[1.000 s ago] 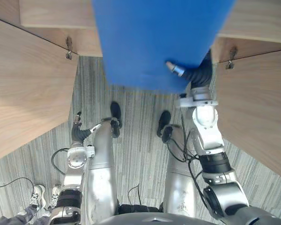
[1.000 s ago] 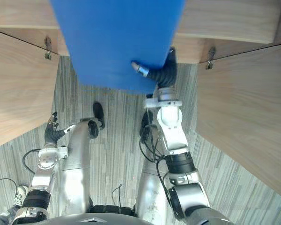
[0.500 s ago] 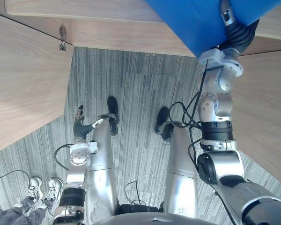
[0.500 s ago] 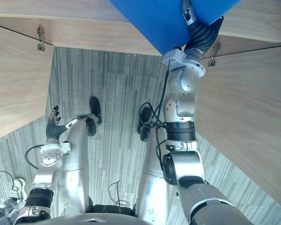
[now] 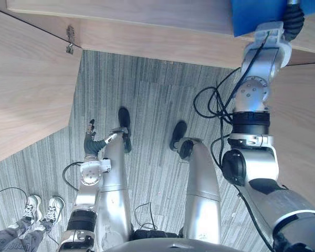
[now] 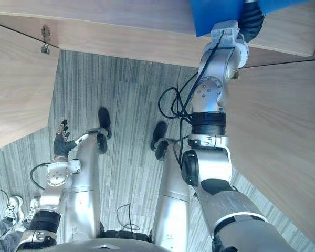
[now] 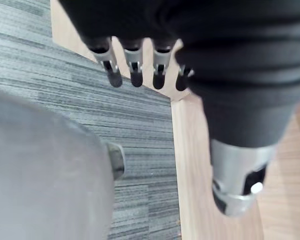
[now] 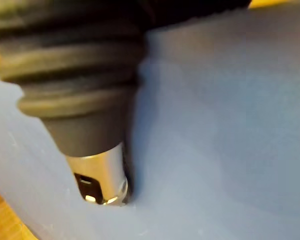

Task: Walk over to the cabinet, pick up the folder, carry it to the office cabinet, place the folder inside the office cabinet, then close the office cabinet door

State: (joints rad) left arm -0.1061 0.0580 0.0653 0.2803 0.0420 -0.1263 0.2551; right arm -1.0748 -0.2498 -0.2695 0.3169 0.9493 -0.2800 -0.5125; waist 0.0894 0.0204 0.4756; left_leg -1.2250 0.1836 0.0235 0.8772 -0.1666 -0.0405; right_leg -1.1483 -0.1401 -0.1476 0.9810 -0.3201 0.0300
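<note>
from the head camera i see the blue folder (image 5: 254,13) up at the far edge of the scene, on my right side, lying over the pale wooden front panel of the office cabinet (image 5: 147,34). whether it already rests on anything inside i cannot tell, as most of it is cut off. the right hand (image 6: 250,18) is stretched up to it on a nearly straight arm. in the right wrist view its thumb (image 8: 102,175) presses flat on the folder's blue face, so the folder is pinched in that hand; the fingers behind the folder are hidden from me. the cabinet stands open: the left door (image 5: 26,89) swings out toward me on one side, with a small metal hinge (image 5: 70,41) at its inner top corner, and the right door (image 5: 304,126) swings out on the other, the right arm rising just beside it. between the doors lies grey striped carpet (image 5: 147,100). the left hand (image 5: 90,143) hangs low at my left side, well apart from the folder, holding nothing. its fingers (image 7: 113,72) show straight and slack in the left wrist view, pointing over the carpet toward a wooden edge. at the lower left corner a person's light shoes (image 5: 39,207) stand on the carpet, near the left arm.
</note>
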